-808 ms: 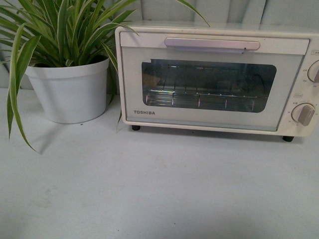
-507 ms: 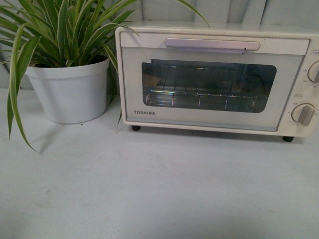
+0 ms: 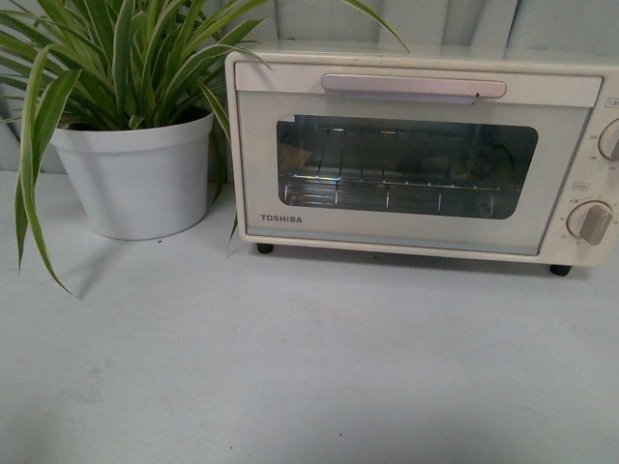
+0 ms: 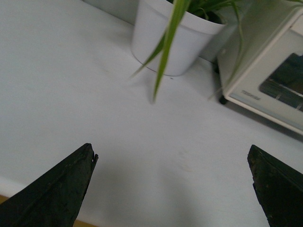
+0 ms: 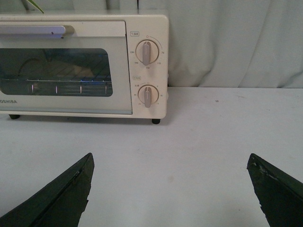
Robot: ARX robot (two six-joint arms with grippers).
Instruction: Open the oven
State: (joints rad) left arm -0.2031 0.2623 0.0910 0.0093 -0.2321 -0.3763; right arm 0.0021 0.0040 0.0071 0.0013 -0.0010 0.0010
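The cream-white TOSHIBA oven (image 3: 416, 155) stands at the back of the white table, its glass door shut, the long bar handle (image 3: 414, 87) across the top of the door and a wire rack behind the glass. Two round knobs (image 5: 147, 52) sit on its right side. Neither arm shows in the front view. My left gripper (image 4: 173, 156) is open over bare table, well short of the oven (image 4: 274, 80). My right gripper (image 5: 170, 161) is open too, above the table in front of the oven (image 5: 85, 66), nothing between its fingers.
A white pot (image 3: 135, 174) with a long-leaved green plant (image 3: 116, 58) stands close to the left of the oven, leaves hanging over the table (image 3: 290, 367) and brushing the oven's corner. A pale curtain (image 5: 236, 42) hangs behind. The table's near edge (image 4: 9, 189) shows by the left gripper.
The front view has shifted by a pixel or two; the oven door stays shut and nothing else has moved.
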